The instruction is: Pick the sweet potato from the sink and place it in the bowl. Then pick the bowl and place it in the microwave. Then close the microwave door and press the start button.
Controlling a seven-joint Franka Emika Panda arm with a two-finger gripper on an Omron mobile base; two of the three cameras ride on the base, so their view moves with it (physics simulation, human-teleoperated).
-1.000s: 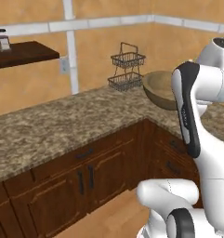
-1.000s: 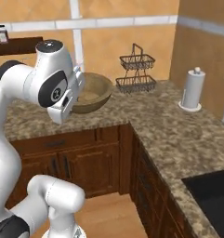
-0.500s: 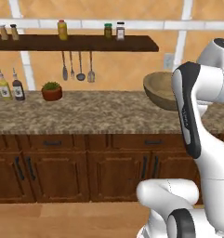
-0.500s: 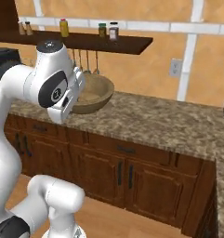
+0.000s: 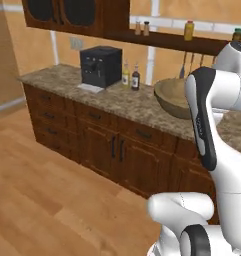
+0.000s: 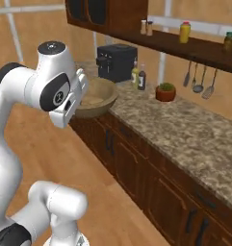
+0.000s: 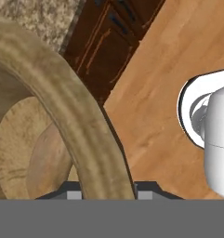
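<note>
Your tool point(image 7: 103, 194) is clamped on the bowl point(image 7: 62, 107) rim, sweet potato point(image 7: 48, 160) inside. Bowl hangs level over the counter point(image 6: 185, 139) edge (coffee machine point(image 6: 116, 62) behind). No readable labels on the shelf jars.

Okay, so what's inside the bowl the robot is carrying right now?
In the hand view, the sweet potato lies on the floor of the bowl. The bowl's thick rim crosses in front and covers its upper right side. The base views show the bowl from the side, so its wall hides the contents there.

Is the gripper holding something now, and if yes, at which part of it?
Yes. The gripper holds the wooden bowl by its thick rim, one side of the rim running between the fingers. The bowl is carried in the air, beside the counter.
</note>
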